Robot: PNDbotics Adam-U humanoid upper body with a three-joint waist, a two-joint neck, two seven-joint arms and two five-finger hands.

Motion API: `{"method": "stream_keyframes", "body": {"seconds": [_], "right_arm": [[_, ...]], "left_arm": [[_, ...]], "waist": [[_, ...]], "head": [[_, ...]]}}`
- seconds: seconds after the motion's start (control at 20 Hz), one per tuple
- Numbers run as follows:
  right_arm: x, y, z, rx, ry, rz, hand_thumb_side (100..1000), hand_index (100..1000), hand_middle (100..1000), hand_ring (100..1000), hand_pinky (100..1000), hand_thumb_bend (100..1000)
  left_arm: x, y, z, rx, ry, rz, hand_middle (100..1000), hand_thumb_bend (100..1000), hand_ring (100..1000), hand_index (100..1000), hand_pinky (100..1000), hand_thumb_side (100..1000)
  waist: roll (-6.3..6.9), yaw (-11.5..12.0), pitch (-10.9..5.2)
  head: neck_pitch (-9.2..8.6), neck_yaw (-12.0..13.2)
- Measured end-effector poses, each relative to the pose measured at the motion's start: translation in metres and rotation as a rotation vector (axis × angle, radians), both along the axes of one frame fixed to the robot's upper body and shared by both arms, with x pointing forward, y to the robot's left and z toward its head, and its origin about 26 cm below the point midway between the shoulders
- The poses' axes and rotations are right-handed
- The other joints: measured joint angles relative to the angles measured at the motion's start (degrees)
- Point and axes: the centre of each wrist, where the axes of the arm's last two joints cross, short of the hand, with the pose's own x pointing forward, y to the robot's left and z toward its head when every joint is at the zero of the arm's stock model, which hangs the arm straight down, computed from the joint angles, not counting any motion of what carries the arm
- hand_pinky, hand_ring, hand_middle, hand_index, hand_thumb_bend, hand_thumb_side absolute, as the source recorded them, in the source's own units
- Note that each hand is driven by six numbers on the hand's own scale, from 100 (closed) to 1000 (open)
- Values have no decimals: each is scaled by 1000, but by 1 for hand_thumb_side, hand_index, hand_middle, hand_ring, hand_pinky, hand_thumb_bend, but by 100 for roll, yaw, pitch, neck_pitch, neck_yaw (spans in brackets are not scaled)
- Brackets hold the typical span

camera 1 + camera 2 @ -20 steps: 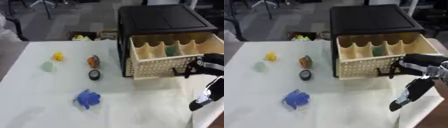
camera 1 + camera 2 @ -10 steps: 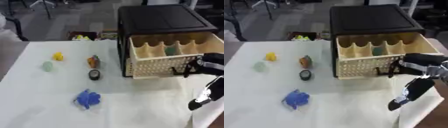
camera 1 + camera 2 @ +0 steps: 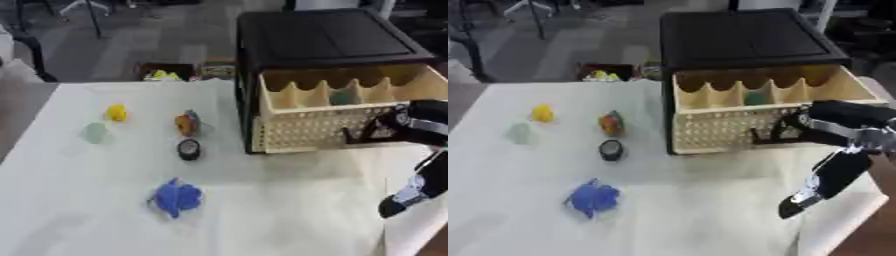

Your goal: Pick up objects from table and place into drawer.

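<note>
Drawer: cream perforated plastic drawer pulled out of black cabinet.
Right hand: right hand at drawer front, fingers curled on its dark handle.
Objects: blue crumpled object, black round object, orange object, yellow object, pale green object on white table, left of drawer.

Soft, even indoor light; the whole scene is blurred, and the white counter shows faint shadows, no glare.

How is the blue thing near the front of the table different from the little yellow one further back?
The blue object is larger and looks crumpled and irregular; the yellow object is small and rounded. The blue one lies nearest the camera, alone, while the yellow one sits farther back on the left, beside a pale green object. Both rest on the white table, outside the open drawer.
</note>
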Motion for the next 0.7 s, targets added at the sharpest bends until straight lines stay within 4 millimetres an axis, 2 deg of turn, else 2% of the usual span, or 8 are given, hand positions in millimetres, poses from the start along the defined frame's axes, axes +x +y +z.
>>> {"method": "stream_keyframes", "body": {"seconds": [0.7], "right_arm": [[-1,-5,4,30,36,27,541,814,100,100,100,1000]], "left_arm": [[0,0,0,-3,1,2,742,100,755,815,695,798]], "waist": [[-7,-31,0]], "head": [[1,26]]}}
